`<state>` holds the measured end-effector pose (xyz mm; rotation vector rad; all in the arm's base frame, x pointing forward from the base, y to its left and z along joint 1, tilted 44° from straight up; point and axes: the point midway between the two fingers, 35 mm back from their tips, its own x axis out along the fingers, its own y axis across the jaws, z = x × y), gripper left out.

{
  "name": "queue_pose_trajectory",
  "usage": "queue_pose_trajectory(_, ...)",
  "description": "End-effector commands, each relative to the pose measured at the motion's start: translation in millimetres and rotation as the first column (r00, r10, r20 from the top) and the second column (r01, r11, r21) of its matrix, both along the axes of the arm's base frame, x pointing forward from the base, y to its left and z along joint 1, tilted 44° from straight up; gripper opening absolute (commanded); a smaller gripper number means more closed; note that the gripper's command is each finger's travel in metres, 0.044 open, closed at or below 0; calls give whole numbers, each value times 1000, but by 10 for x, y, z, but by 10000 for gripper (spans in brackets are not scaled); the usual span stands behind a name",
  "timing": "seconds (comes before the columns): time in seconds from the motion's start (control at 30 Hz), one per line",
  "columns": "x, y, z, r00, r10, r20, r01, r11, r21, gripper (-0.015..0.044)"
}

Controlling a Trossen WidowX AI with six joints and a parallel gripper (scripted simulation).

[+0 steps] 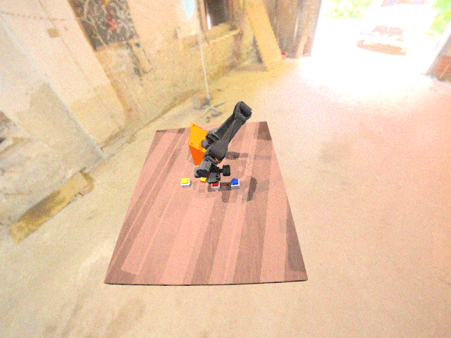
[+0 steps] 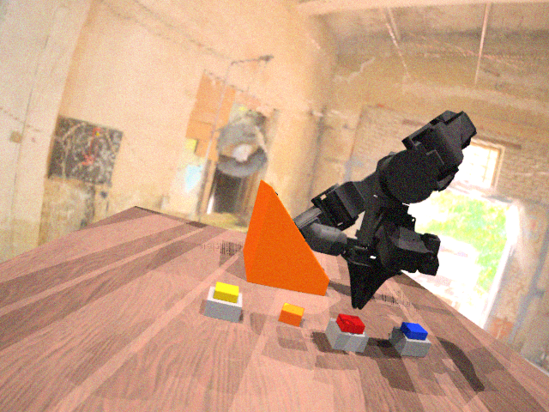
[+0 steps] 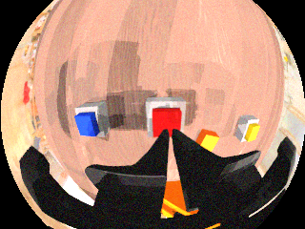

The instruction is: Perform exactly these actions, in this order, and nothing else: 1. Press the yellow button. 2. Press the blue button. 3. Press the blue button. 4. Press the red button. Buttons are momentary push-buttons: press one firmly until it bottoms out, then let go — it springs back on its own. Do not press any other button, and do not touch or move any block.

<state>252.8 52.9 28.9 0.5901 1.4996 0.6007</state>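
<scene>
Seen from the top view, the black parallel-jaw gripper (image 1: 213, 180) hangs over the red push-button (image 1: 215, 184), between yellow push-button (image 1: 186, 181) and blue push-button (image 1: 235, 182). In the exterior view its jaws, pressed together on nothing, are poised just above the red cap. The wrist view centres it, so step four is judged in hand; whether its press is done cannot be told.

A derelict, unfinished building interior, like an old workshop or barn. Rough plaster walls (image 1: 54, 72) are stained and peeling, with bare patches showing. The concrete floor (image 1: 363, 182) is dusty and cracked. A long wooden plank (image 1: 263, 34) leans against the far wall, and a thin metal pole (image 1: 203, 54) stands nearby. A wide doorway (image 1: 378, 32) opens to bright daylight and greenery. A dark paint-spattered panel (image 2: 84, 150) hangs on one wall. A wood-grain desk (image 1: 204, 236) sits in the middle of the floor.
</scene>
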Motion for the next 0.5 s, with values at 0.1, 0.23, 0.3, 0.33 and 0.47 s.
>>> queue_pose_trajectory(0.1,68,166,531,1000,10,-2,-10,1000,-8,125)
queue_pose_trajectory(0.23,0,452,1192,1000,10,-2,-10,1000,-4,230)
queue_pose_trajectory(0.3,-83,559,1448,1000,10,-2,-10,1000,0,282)
queue_pose_trajectory(0.33,-96,573,1481,1000,10,-2,-10,1000,1,309)
queue_pose_trajectory(0.47,-96,573,1481,1000,10,-2,-10,1000,1,400)
